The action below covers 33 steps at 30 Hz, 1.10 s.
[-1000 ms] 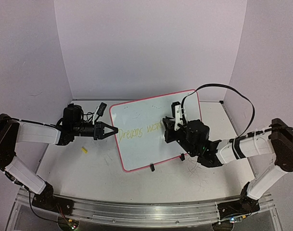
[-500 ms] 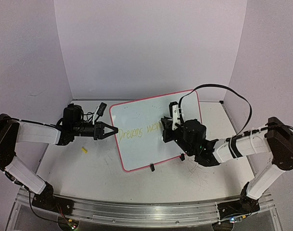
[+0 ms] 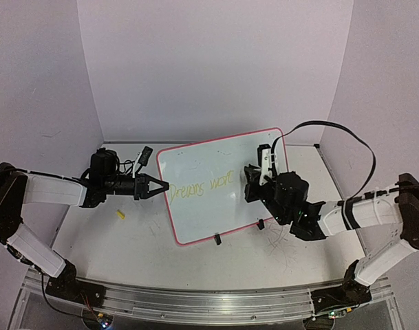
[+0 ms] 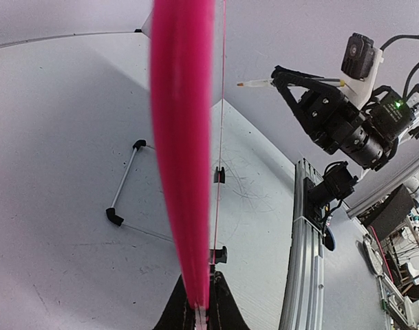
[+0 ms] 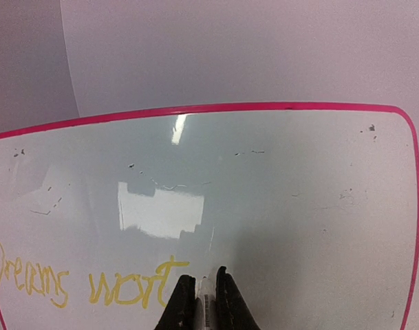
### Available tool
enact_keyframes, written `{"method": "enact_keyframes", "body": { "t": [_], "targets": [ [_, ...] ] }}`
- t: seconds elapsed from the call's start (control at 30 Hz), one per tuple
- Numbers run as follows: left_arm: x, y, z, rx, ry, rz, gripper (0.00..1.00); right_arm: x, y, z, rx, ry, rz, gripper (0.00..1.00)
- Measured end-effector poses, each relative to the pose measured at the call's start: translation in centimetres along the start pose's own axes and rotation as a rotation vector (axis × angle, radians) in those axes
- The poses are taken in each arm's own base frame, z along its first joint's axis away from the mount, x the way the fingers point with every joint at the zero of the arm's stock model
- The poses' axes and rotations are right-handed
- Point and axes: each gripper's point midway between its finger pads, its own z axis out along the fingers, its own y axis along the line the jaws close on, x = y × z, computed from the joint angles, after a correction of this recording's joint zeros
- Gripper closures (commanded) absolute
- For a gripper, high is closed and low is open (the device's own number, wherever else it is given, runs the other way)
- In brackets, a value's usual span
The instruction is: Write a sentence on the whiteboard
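The whiteboard [image 3: 216, 206], white with a pink rim, stands tilted on small black legs in the middle of the table. The sentence [image 3: 201, 187] in yellow reads "Dreams wort" in the right wrist view [image 5: 92, 287]. My left gripper [image 3: 163, 185] is shut on the board's left rim, which shows edge-on in the left wrist view [image 4: 183, 137] between my jaws [image 4: 201, 313]. My right gripper [image 3: 251, 180] is shut on a marker [image 5: 208, 306], with its tip just right of the last letter and close to the board face [image 5: 278, 199]. The marker tip also shows in the left wrist view [image 4: 254, 84].
A small yellow marker cap [image 3: 120, 214] lies on the table left of the board. A black object [image 3: 145, 155] lies near the back wall by my left arm. The board's stand legs [image 3: 217, 239] jut toward the front. An aluminium rail [image 3: 195, 302] runs along the near edge.
My right gripper has moved to the right along the board with the marker, and more of the second yellow word now shows. The left arm and the board have not moved.
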Motion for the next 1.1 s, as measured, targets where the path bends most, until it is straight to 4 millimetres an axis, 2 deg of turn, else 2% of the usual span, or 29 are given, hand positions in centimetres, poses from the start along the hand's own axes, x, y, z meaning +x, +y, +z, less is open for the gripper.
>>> {"method": "enact_keyframes", "body": {
  "t": [0.1, 0.2, 0.47, 0.63, 1.1],
  "targets": [
    [0.0, 0.0, 0.0, 0.0, 0.0, 0.0, 1.0, -1.4, -0.5, -1.1, -0.032, -0.035, 0.03, 1.0],
    [0.0, 0.0, 0.0, 0.0, 0.0, 0.0, 1.0, -2.7, -0.7, -1.0, -0.069, -0.069, 0.051, 1.0],
    [0.0, 0.0, 0.0, 0.0, 0.0, 0.0, 1.0, -1.0, 0.3, 0.6, -0.15, -0.022, 0.011, 1.0],
    [0.0, -0.2, 0.0, 0.002, -0.001, 0.004, 1.0, -1.1, 1.0, 1.2, -0.165, -0.023, -0.002, 1.0],
    [0.0, -0.1, 0.0, 0.0, -0.001, 0.005, 1.0, -0.4, 0.1, 2.0, -0.094, -0.011, -0.012, 1.0]
  ]
}}
